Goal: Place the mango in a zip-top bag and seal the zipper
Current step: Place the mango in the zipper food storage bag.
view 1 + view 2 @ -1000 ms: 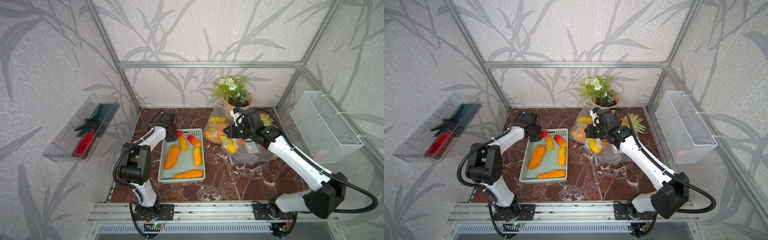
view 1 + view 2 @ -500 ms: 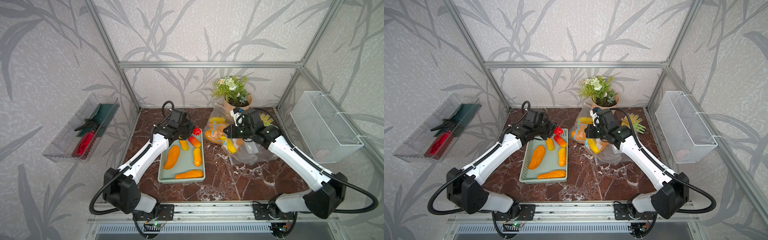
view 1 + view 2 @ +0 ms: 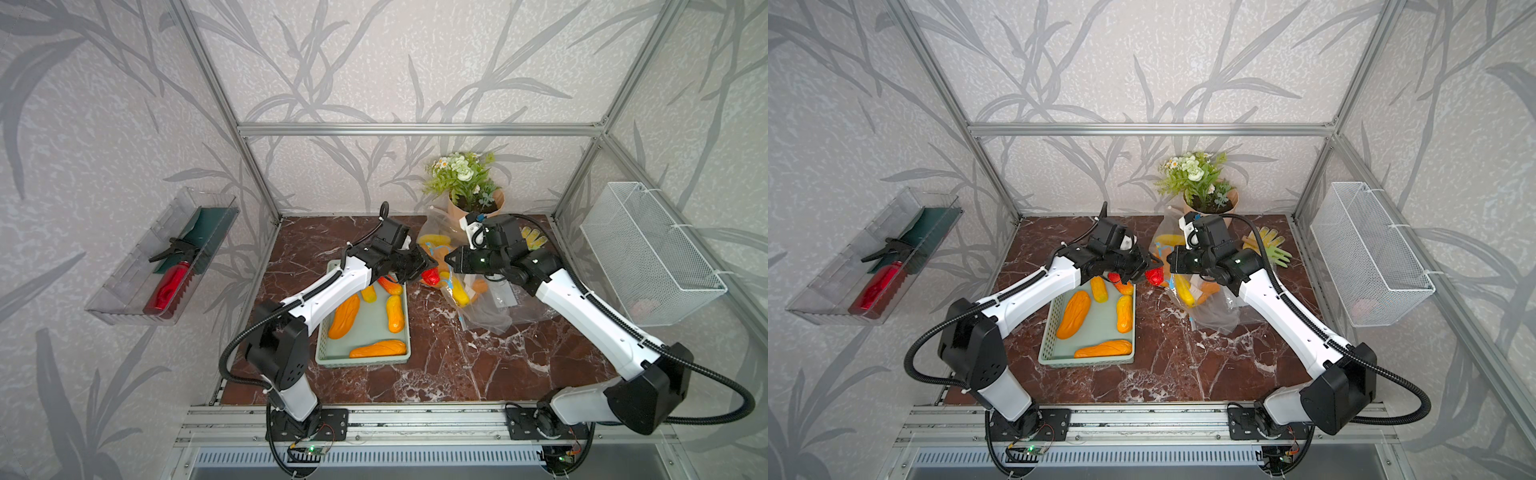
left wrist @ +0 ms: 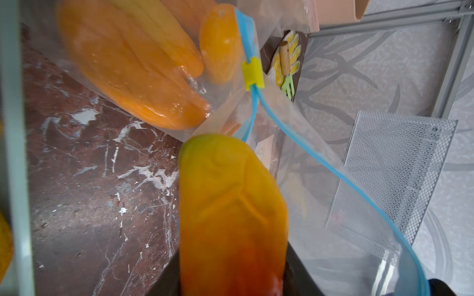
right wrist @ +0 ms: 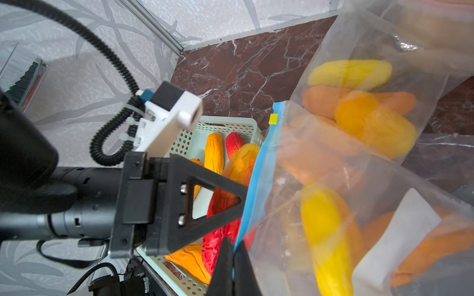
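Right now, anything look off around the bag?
Nothing spilled or damaged. One oddity: the yellow slider sits partway along the zipper, so part of the mouth of the zip-top bag is zipped. The right gripper pinches the open part; the left gripper holds the mango at it.

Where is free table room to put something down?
Free: brown marble tabletop in front of the mint-green perforated basket and the crinkly clear zip-top bag, and the back left corner. Crowded: between basket and bag, where the left gripper with a red-orange mango meets the right gripper; also around the potted plant.
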Controlling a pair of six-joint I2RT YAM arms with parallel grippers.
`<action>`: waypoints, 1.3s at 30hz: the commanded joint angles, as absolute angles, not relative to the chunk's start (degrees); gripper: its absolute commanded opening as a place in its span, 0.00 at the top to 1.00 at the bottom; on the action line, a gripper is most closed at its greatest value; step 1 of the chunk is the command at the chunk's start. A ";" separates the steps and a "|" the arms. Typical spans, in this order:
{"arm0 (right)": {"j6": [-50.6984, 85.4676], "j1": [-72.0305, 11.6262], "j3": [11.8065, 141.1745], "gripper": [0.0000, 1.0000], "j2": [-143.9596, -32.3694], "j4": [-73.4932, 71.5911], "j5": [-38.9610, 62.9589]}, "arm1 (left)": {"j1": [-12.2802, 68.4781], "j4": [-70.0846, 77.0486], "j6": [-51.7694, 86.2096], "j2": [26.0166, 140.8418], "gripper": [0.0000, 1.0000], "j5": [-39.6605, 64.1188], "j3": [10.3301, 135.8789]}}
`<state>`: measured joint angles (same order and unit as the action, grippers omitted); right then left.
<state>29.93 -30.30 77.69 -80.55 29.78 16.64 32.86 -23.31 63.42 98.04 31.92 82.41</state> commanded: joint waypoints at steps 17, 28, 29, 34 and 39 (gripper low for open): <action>25.22 -26.77 78.85 1.00 -80.37 28.72 29.51 | 28.81 -34.59 64.19 105.93 0.85 53.28 95.65; 26.47 -26.71 78.50 1.00 -80.37 27.86 30.15 | 29.44 -36.72 65.32 109.66 0.39 48.46 101.13; 26.67 -26.67 78.56 1.00 -80.42 27.83 30.15 | 29.43 -38.01 64.55 109.31 0.36 47.67 101.40; 26.81 -26.64 78.84 1.00 -80.60 28.14 29.39 | 29.22 -39.73 62.75 105.59 0.32 45.01 100.24; 26.72 -26.50 78.67 1.00 -80.07 29.37 26.55 | 28.51 -38.82 63.43 98.02 0.36 40.54 96.61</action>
